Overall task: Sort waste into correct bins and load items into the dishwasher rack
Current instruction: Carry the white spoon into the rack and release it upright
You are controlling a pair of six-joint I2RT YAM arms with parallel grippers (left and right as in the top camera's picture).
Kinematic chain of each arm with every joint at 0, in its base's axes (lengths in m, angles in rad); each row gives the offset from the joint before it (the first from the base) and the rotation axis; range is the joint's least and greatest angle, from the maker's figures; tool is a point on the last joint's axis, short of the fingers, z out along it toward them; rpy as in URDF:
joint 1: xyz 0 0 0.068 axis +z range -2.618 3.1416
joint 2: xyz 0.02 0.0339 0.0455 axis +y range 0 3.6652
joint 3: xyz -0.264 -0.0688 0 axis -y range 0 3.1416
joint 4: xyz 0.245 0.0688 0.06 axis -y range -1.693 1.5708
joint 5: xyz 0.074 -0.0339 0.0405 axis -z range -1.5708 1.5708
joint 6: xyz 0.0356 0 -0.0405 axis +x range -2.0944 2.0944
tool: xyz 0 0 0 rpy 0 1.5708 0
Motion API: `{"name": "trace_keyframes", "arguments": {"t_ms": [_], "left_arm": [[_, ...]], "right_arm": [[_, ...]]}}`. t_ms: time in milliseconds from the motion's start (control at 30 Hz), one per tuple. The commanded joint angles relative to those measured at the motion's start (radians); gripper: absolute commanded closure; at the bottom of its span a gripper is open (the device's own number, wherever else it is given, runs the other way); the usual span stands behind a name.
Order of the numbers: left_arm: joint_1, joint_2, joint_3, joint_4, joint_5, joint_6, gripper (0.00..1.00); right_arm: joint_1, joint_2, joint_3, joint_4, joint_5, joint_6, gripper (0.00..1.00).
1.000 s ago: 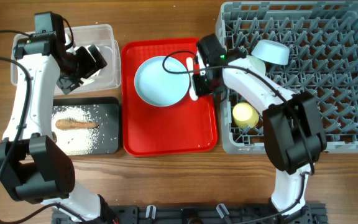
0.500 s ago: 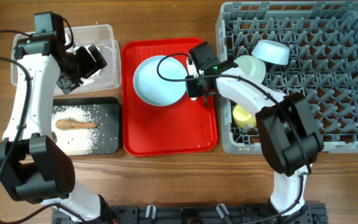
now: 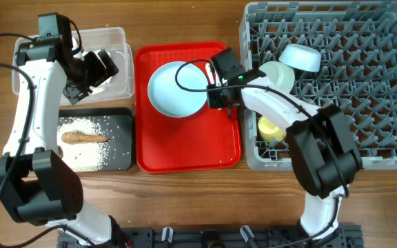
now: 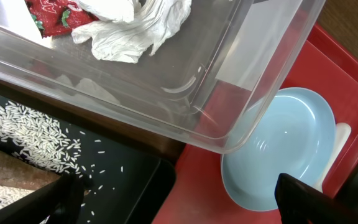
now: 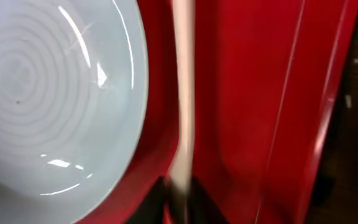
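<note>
Right tool (image 5: 179, 194) in a pinch on the white spoon (image 5: 183, 81), just beside the pale blue plate (image 5: 55, 106)

Glossy plate (image 5: 55, 93) on shiny red plastic tray (image 5: 247, 124); clear plastic tub (image 4: 166, 102).

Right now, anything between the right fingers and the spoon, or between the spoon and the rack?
No. The white spoon already lies between the fingers of the right gripper, on the red tray. Toward the dishwasher rack, only the tray rim and rack wall need clearing. The yellow cup and a mint bowl sit just inside that wall.
</note>
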Motion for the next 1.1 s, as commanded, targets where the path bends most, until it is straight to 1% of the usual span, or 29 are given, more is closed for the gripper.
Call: {"name": "trace_keyframes", "arguments": {"t_ms": [0,167,233,333,433,467,533,633,667,767,833,967,1067], "left_arm": [[0.004,-0.007,-0.001,0.003,-0.006,-0.012,0.00],[0.004,-0.007,-0.001,0.003,-0.006,-0.012,0.00],[0.004,-0.007,-0.001,0.003,-0.006,-0.012,0.00],[0.004,-0.007,-0.001,0.003,-0.006,-0.012,0.00],[0.004,-0.007,-0.001,0.003,-0.006,-0.012,0.00],[0.004,-0.007,-0.001,0.003,-0.006,-0.012,0.00],[0.004,-0.007,-0.001,0.003,-0.006,-0.012,0.00],[0.004,-0.007,-0.001,0.003,-0.006,-0.012,0.00],[0.004,-0.007,-0.001,0.003,-0.006,-0.012,0.00],[0.004,-0.007,-0.001,0.003,-0.006,-0.012,0.00],[0.004,-0.007,-0.001,0.003,-0.006,-0.012,0.00],[0.004,-0.007,-0.001,0.003,-0.006,-0.012,0.00],[0.004,-0.007,-0.001,0.003,-0.006,-0.012,0.00]], "right_arm": [[0.001,-0.049,-0.005,-0.008,0.017,0.000,0.96],[-0.001,-0.134,-0.005,-0.031,0.017,-0.001,0.96],[-0.001,-0.157,-0.005,-0.044,0.015,-0.044,0.96],[-0.022,-0.253,-0.005,-0.077,-0.031,-0.052,0.96],[-0.102,-0.388,-0.005,-0.197,-0.032,-0.053,0.96],[-0.164,-0.440,-0.005,-0.262,-0.033,-0.074,0.96],[-0.259,-0.491,-0.005,-0.372,-0.041,-0.107,0.96],[-0.351,-0.498,-0.013,-0.526,-0.035,-0.132,0.96],[-0.372,-0.498,-0.018,-0.552,-0.035,-0.142,0.96],[-0.418,-0.495,-0.035,-0.576,-0.026,-0.158,0.96],[-0.437,-0.493,-0.039,-0.586,0.019,-0.153,0.96],[-0.444,-0.491,-0.040,-0.596,0.021,-0.154,0.96],[-0.444,-0.490,-0.040,-0.616,0.093,-0.119,0.96]]}}
